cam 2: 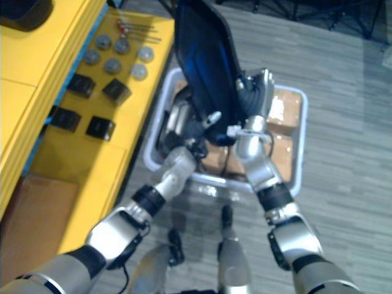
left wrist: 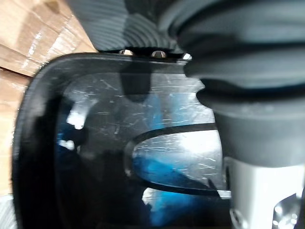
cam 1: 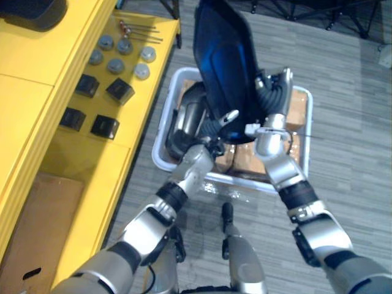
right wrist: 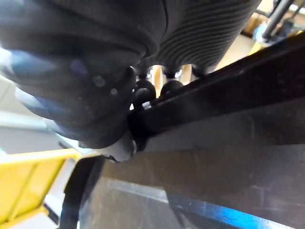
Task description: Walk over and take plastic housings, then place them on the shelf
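One sheet of brown cardboard [cam 1: 43, 214] lies nearest you, on the low level of the yellow shelf [cam 1: 37, 67] at the robot's left. Next come the two arms, which meet on one large plastic housing [cam 1: 223, 55] — dark, glossy, with a blue sheen. The right one holds it tilted in the air above a pale bin [cam 1: 309, 116] that stands on the grey plank floor [cam 1: 349, 122].

Your left hand [cam 1: 213, 130] reaches open around the housing's lower end from below, its thumb [cam 1: 230, 115] laid across the glossy face. Its other fingers sit behind the part, and in the left wrist view you see the scratched shell right against the ribbed cover. Your right hand [cam 1: 272, 101] clamps the housing's right edge — in the right wrist view its dark fingertips [right wrist: 171, 88] curl over that rim.

Below the held part, the bin carries a cardboard liner [cam 1: 297, 113]. A second housing [cam 1: 187, 119] lies in the bin's left half, on the side next to the shelf.

Farther along the shelf you have four small black blocks [cam 1: 120, 90] in a loose cluster. A group of round grey caps [cam 1: 116, 65] sits just beyond them, and a few thin metal rods [cam 1: 138, 30] lie near the far end. At the far left a dark rounded object [cam 1: 33, 12] rests on the shelf's higher top, well apart from the rest.
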Robot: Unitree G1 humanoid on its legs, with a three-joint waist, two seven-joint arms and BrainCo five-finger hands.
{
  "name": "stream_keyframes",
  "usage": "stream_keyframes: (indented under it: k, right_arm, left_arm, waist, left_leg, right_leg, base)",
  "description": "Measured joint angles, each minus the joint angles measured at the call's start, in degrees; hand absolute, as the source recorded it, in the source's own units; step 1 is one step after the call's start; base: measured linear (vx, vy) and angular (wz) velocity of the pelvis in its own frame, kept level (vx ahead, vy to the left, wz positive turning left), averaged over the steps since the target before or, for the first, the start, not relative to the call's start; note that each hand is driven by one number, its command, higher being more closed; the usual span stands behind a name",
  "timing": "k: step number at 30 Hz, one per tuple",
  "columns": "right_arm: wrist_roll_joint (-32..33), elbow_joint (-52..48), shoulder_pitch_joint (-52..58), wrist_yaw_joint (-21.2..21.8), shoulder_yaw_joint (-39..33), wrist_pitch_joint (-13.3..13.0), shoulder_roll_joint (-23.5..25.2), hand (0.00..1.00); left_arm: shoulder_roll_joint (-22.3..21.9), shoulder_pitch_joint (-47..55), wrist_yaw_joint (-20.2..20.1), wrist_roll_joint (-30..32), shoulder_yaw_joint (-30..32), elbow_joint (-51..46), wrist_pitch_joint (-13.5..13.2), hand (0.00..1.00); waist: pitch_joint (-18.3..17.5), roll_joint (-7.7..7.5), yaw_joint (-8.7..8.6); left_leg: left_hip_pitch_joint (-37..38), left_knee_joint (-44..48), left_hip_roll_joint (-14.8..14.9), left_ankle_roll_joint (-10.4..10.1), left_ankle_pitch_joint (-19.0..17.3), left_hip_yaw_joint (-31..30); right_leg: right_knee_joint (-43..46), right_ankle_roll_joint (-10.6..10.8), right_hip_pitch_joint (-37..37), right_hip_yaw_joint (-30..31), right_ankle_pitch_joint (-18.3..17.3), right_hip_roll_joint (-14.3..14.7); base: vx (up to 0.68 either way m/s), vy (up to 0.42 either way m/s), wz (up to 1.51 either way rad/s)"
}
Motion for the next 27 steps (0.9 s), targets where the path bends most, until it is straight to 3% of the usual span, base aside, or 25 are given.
stream_keyframes:
  k: [5,6,15,22,27]
  right_arm:
    - [1.5,0.0,1.6,-1.4,0.6,-0.3,0.0,1.0]
    - [1.6,0.0,2.0,-2.0,0.8,-0.3,0.0,1.0]
    - [2.6,-0.6,2.3,-2.1,1.6,-2.7,-0.2,1.0]
    - [2.5,-2.8,3.4,-2.3,3.3,-4.4,-0.2,1.0]
    - [2.5,-2.8,3.4,-3.0,3.6,-4.7,-0.2,1.0]
  left_arm:
    - [0.1,0.0,0.0,0.0,0.0,-0.1,-0.8,0.0]
    - [0.1,0.0,0.0,0.0,0.0,-0.1,-1.0,1.0]
    - [0.5,0.1,-0.3,0.3,-0.4,-0.2,-4.7,1.0]
    - [2.5,0.2,-0.3,0.1,-1.9,-0.2,-5.7,1.0]
    - [2.8,0.2,-0.5,0.1,-2.3,-0.2,-6.3,1.0]
  waist:
    - [0.0,0.0,-0.06]
    - [0.0,0.0,-0.09]
    - [0.0,-0.03,-0.29]
    - [0.1,-0.15,-1.4]
    - [0.7,-1.32,-1.77]
  left_leg:
    - [0.1,-0.1,0.0,0.0,0.0,0.1]
    - [0.1,-0.1,0.0,0.0,0.0,0.1]
    - [0.2,-0.7,0.0,0.0,0.0,0.1]
    - [0.9,-1.1,0.0,0.0,0.0,0.6]
    - [1.3,-1.4,0.0,0.0,0.0,0.7]
  right_leg:
    - [0.0,0.0,0.0,0.1,0.0,0.0]
    - [0.0,0.0,0.0,0.1,0.0,0.0]
    - [-0.2,0.0,0.0,0.0,0.0,0.0]
    - [-0.3,0.0,0.2,0.1,0.0,0.0]
    - [-0.3,0.0,0.5,0.4,0.0,0.1]
  base:
    - [0.0,0.001,-0.01]
    - [0.0,0.0,0.0]
    - [0.0,0.0,0.0]
    - [0.0,0.001,-0.01]
    - [0.0,0.0,-0.02]
